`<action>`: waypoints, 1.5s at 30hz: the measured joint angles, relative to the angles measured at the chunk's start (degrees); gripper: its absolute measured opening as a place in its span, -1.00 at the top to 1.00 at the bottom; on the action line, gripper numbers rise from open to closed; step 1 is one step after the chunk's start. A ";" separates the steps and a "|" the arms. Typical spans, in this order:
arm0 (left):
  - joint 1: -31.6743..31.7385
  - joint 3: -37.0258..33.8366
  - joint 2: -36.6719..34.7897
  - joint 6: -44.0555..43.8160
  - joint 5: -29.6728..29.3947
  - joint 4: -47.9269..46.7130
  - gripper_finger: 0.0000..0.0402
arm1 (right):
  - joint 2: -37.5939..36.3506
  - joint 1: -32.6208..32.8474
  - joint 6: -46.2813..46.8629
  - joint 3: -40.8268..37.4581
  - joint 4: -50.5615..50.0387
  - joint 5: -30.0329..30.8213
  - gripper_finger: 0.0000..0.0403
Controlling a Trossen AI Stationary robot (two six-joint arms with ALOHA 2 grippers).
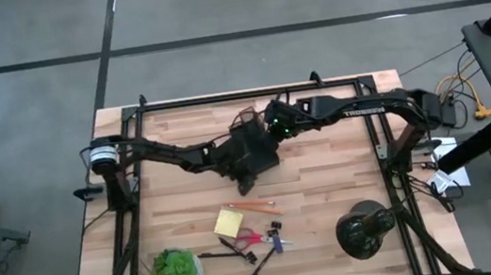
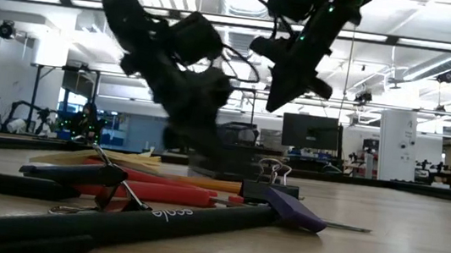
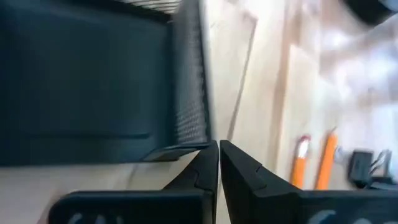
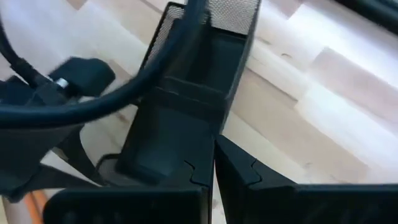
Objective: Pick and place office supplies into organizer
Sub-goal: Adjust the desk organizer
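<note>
Both end effectors, left and right, pressed together, hover over the organizer, its compartments bare.

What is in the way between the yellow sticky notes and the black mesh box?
Only the two thin orange pencils lie on the bare wood between the yellow square sticky-note pad and the black wire-mesh organizer box; the left tool hangs there, shut.
</note>
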 joint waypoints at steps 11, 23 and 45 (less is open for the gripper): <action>0.41 1.19 -12.48 10.48 -9.37 -12.92 1.00 | -8.19 2.44 5.19 -4.10 -7.15 4.99 0.96; 15.75 1.04 -15.93 19.59 -14.42 -17.29 1.00 | -10.64 7.65 12.98 -11.52 -2.89 5.23 0.96; 26.96 4.31 -6.76 8.23 -10.38 -11.83 1.00 | -10.69 10.61 16.77 -10.23 4.44 1.40 0.96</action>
